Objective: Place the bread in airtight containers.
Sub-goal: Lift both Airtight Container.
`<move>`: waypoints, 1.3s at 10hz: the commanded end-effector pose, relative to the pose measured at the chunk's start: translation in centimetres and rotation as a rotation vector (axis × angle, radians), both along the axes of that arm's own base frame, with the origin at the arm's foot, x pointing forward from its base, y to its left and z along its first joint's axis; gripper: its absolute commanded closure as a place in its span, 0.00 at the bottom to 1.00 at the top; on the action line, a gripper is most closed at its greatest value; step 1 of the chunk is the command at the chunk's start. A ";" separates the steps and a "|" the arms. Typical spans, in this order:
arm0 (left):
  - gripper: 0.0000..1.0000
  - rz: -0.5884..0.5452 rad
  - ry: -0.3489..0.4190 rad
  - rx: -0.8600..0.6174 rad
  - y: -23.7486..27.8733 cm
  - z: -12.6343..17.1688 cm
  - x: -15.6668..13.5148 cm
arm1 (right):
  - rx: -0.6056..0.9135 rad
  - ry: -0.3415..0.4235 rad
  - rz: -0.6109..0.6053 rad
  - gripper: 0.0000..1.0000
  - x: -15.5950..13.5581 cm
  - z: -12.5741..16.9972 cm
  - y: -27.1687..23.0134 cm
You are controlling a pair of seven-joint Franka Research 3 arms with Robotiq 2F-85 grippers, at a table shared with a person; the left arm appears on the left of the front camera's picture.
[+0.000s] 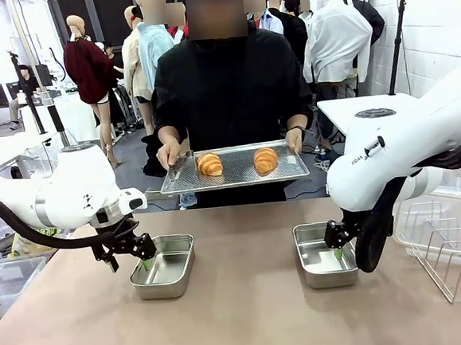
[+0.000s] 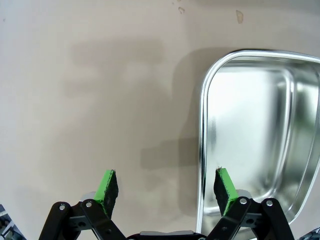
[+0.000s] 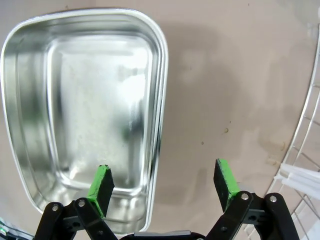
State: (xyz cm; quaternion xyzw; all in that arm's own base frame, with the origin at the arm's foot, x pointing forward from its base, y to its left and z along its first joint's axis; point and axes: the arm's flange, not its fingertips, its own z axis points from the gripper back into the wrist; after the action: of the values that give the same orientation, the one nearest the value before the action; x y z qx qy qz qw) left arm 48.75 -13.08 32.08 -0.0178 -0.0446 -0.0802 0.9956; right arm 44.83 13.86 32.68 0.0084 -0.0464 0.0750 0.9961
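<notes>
Bread: left croissant [image 1: 209, 164] and right croissant [image 1: 265, 160], side by side on the perforated tray [image 1: 239, 176], which a person [image 1: 231, 84] holds level by its short ends just beyond the bench's far edge. Neither croissant is on the bench. Containers: left tin [image 1: 164, 267] sits left of the bench's middle and right tin [image 1: 323, 255] right of it, each a little in from the far edge, both lidless with nothing inside. Left hand [image 1: 144, 261]: you have its jaws spread wide with nothing gripped, low over the left tin's outer rim, one pad above the tin's floor and the other above bare bench. Right hand [image 1: 338, 252]: same condition, jaws wide and holding nothing, straddling the right tin's outer rim. Progress, as you may judge it: nothing placed yet; both croissants are to be taken from the tray, one likely to each tin, and the lids fitted after. Bench [image 1: 250, 323]: tan, matte, a few small specks and faint stains in the wrist views. Wire rack [image 1: 453, 259] stands at the bench's right edge, with clear plastic items [image 1: 425, 209] behind it; you cannot tell from here whether these are the lids. Room: white brick wall at the right, dark floor, other work tables farther back.
</notes>
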 end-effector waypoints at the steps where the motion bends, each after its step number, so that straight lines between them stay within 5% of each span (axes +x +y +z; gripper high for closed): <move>1: 0.00 0.008 0.003 0.029 -0.8 -0.4 0.6 | -0.020 0.014 -0.035 0.00 1.1 -0.6 0.4; 2: 0.00 0.025 0.012 0.033 -0.9 -0.3 0.6 | -0.015 0.019 -0.034 0.00 1.0 -0.7 0.3; 3: 0.11 0.012 0.013 0.041 -0.9 0.0 0.5 | -0.036 0.011 -0.017 0.10 0.9 -0.9 0.5; 8: 0.86 0.029 0.016 0.040 -0.6 0.5 0.3 | -0.039 0.020 -0.022 1.00 0.9 -0.6 1.0; 9: 1.00 0.027 0.017 0.037 -0.7 0.6 0.4 | -0.038 0.026 -0.025 1.00 1.0 -0.6 1.1; 13: 1.00 0.035 0.031 0.051 -0.6 0.6 0.4 | -0.035 0.037 -0.030 1.00 1.1 -0.6 1.1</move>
State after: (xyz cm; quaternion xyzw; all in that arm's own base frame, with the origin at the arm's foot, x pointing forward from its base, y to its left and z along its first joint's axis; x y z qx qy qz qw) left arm 49.02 -13.64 32.31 -0.0153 -0.0317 -0.0762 0.9965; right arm 45.42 14.30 32.19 0.0034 -0.0345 0.0699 0.9970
